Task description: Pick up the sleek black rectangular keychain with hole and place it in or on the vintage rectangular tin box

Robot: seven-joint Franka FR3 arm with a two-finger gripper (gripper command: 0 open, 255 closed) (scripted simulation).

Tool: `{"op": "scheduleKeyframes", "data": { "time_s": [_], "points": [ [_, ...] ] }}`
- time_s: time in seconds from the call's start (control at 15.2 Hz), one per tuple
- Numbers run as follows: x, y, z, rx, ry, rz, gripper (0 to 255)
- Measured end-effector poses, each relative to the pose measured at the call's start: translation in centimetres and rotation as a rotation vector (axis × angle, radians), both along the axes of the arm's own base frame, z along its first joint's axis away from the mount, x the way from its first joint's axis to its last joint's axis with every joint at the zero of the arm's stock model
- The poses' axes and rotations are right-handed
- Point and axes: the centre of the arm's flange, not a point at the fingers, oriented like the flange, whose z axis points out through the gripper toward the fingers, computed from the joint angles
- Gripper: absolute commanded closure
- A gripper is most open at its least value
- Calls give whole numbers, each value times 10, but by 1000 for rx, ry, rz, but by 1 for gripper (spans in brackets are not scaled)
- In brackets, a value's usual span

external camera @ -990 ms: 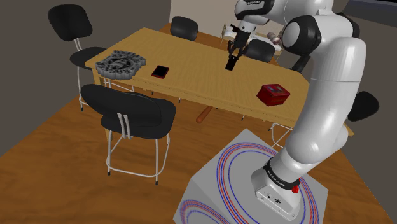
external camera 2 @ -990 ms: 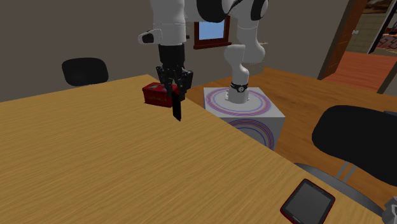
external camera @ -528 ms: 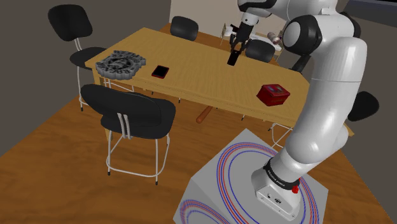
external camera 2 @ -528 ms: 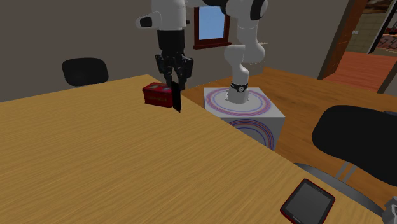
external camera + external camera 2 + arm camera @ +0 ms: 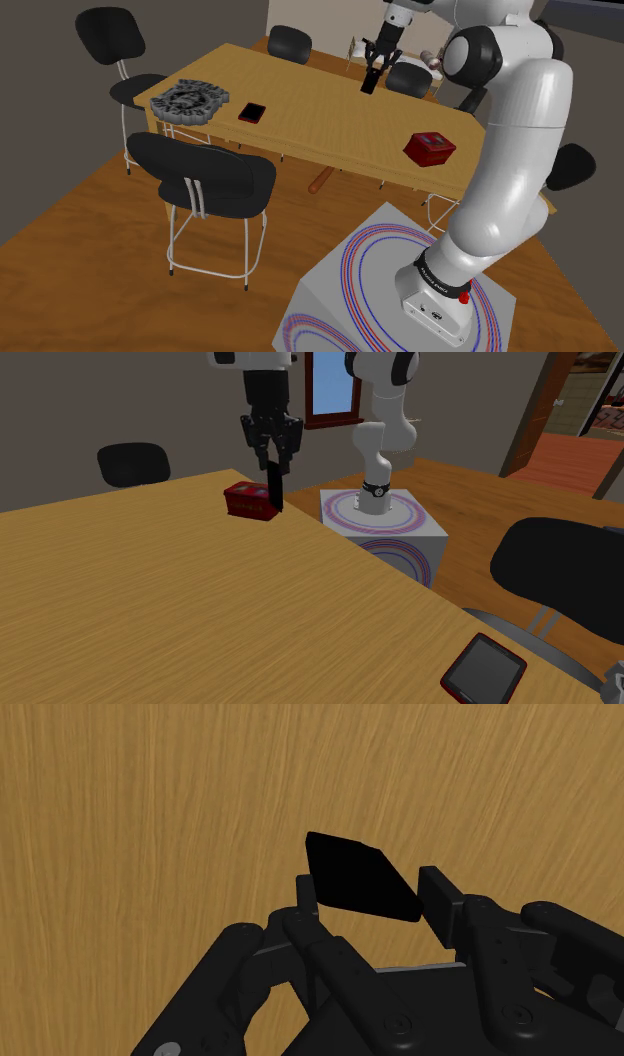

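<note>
End effector (image 5: 272,452) clamps the black keychain (image 5: 274,489) by one end above the counter (image 5: 150,612). Thin grip: it could swing or slip out before I reach the red tin (image 5: 246,501).

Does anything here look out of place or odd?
A brown rod lies on the floor under the table, as if dropped. Also, the keychain sits askew in the gripper.

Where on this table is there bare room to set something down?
Bare: the table stretch between the red-edged black slab and the red tin box, under the held keychain. Crowded: the end with the grey ring-shaped object.
</note>
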Motion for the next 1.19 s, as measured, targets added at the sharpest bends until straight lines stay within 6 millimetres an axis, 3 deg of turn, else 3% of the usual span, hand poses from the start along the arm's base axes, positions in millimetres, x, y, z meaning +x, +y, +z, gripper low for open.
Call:
{"op": "scheduleKeyframes", "data": {
  "time_s": [0.33,1.19],
  "points": [
    [-47,-20,9,0,0,-1,255],
    [-202,-89,36,0,0,-1,255]
  ]
}}
